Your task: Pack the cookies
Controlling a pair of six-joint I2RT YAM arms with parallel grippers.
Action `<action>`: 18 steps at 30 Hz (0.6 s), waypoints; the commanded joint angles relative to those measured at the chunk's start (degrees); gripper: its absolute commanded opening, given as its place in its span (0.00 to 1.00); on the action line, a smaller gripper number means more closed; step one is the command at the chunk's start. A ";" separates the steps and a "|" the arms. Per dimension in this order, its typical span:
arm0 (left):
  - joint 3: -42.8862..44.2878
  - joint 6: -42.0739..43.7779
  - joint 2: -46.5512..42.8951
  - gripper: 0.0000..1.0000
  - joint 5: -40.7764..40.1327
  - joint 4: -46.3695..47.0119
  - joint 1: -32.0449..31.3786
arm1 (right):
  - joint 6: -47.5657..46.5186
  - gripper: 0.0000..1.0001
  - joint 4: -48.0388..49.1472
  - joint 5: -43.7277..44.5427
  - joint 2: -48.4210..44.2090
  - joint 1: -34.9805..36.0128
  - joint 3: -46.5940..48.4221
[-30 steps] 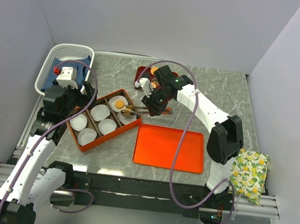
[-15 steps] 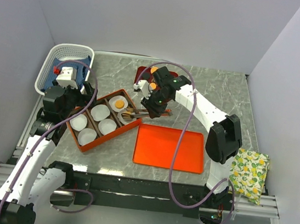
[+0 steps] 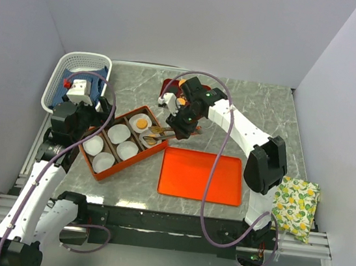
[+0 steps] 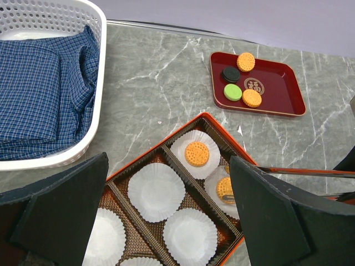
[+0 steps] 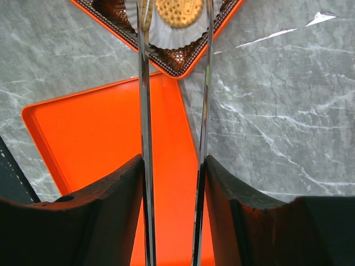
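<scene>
The right gripper [image 5: 173, 166] is clamped on a pair of metal tongs [image 5: 143, 111], with 1 blade pressed against the inner face of each finger. The blades reach over the corner of the orange box [image 3: 133, 164] nearest the flat orange lid [image 3: 202, 175]. They stand apart, on either side of an orange cookie [image 5: 177, 11] that lies flat in a white paper cup [image 5: 172, 37]. The blade tips run off the top of the right wrist view, so I cannot tell whether they touch that cookie; it appears to rest in the cup on its own.

The left gripper [image 4: 169, 158] hangs above the box with its fingers spread wide and nothing between them.

The box has 3 compartments, each lined with 2 paper cups. The 2 cups at the end toward the right arm hold 1 cookie apiece; the second orange cookie [image 4: 196, 153] sits in the cup just beside the first.

Beyond the box, 4 more cookies lie on a small dark red tray [image 4: 274, 88]: an orange one [image 4: 246, 61] at the far edge, a black cookie [image 4: 231, 74] next to it, a green cookie [image 4: 233, 92] below that, and another orange disc [image 4: 252, 98] touching the green.

On the grey marble worktop [image 3: 259, 111] a white basket [image 4: 99, 83] at the far left holds a folded blue checked cloth [image 4: 39, 94]. A lemon-print cloth [image 3: 296, 204] lies at the near right edge.
</scene>
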 commanded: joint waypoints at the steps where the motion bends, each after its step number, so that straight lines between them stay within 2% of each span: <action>1: 0.54 0.70 -0.99 0.97 0.53 1.51 0.11 | 0.21 0.53 -0.63 -1.05 0.44 0.32 3.66; 10: 0.54 0.62 -0.81 0.96 0.35 1.42 0.11 | 0.82 0.52 -2.48 -2.98 -0.52 -0.91 8.31; 18: 0.63 0.70 -0.72 0.96 0.44 1.51 0.11 | 2.31 0.51 -3.54 -4.47 -1.14 -6.09 11.92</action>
